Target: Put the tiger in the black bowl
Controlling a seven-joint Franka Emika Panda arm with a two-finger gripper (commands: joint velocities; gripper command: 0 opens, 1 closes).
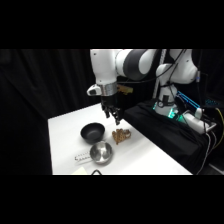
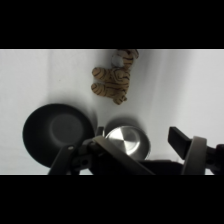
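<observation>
The tiger [image 1: 121,135], a small brown-orange striped toy, lies on the white table [image 1: 65,130] just right of the black bowl [image 1: 92,132]. My gripper [image 1: 112,116] hangs above the table, a little up and left of the tiger and clear of it, open with nothing between its fingers. In the wrist view the tiger [image 2: 112,80] lies near the top, the black bowl [image 2: 55,131] sits at the left with nothing in it, and the gripper [image 2: 135,157] rises from the bottom edge, its fingers spread wide.
A shiny metal bowl [image 1: 101,152] stands in front of the black bowl, near the table's front edge; the wrist view shows it [image 2: 127,141] between the fingers. A small white object [image 1: 81,159] lies left of it. Dark equipment [image 1: 170,132] borders the table's right side.
</observation>
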